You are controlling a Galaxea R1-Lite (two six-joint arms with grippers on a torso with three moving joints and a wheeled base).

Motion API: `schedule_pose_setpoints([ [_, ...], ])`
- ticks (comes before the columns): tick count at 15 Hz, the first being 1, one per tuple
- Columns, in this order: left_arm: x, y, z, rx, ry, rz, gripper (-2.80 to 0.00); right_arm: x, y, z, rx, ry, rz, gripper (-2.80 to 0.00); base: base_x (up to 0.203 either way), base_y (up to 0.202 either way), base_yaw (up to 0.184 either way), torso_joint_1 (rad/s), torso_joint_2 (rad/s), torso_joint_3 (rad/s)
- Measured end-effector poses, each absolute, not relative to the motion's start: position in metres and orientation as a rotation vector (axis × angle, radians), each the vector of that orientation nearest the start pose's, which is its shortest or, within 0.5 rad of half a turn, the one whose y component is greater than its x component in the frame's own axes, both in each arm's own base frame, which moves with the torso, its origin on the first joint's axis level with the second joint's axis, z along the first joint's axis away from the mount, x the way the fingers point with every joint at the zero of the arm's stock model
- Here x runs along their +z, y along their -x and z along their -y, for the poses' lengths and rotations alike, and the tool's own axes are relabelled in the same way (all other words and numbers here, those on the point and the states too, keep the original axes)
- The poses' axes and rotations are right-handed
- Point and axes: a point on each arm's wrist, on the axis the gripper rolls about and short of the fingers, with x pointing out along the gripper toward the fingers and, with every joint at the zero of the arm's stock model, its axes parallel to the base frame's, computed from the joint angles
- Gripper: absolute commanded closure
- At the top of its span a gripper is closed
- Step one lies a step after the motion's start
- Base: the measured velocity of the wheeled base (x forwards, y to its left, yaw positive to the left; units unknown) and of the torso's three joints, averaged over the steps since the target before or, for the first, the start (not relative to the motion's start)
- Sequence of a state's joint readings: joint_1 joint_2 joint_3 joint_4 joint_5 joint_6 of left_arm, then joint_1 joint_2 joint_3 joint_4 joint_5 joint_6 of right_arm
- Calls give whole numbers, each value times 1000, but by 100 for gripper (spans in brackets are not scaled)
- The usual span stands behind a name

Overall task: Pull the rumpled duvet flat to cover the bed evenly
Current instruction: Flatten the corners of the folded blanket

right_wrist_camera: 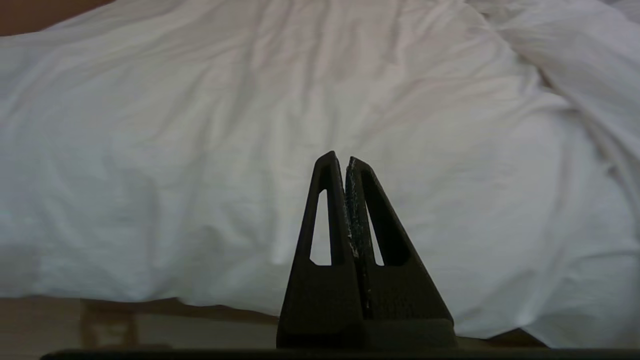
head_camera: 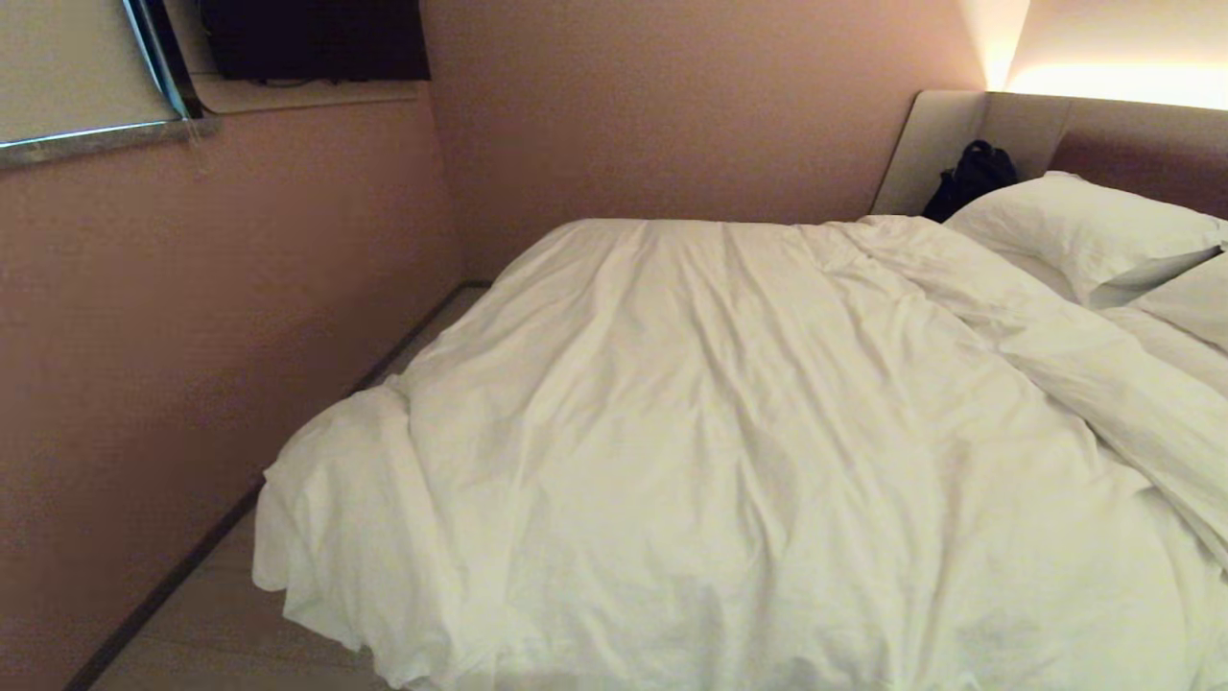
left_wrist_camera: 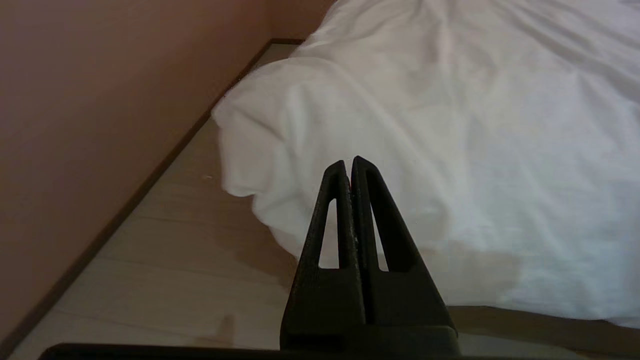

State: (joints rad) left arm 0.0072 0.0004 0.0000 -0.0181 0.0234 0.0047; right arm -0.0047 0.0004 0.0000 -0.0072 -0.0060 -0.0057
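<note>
The duvet (head_camera: 729, 432) lies spread over the bed (head_camera: 969, 130), creased, its near-left corner bunched and drooping over the edge toward the floor (head_camera: 221, 624), its upper edge folded in a thick ridge just short of the pillows (head_camera: 1084, 230). The left gripper (left_wrist_camera: 348, 162) hangs clear of that drooping corner, jaws clenched on nothing — the right gripper (right_wrist_camera: 339, 160) likewise, pointed at the duvet's side, apart from it.

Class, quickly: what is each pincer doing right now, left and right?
Left pincer: shut, holding nothing, short of the duvet.
Right pincer: shut, holding nothing.
</note>
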Motion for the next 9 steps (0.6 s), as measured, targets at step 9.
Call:
schedule_pose_setpoints([
  [9, 77, 23, 0, 32, -3, 19, 0, 76, 23, 0, -9, 6, 7, 0, 0, 105, -1, 1, 1, 2],
])
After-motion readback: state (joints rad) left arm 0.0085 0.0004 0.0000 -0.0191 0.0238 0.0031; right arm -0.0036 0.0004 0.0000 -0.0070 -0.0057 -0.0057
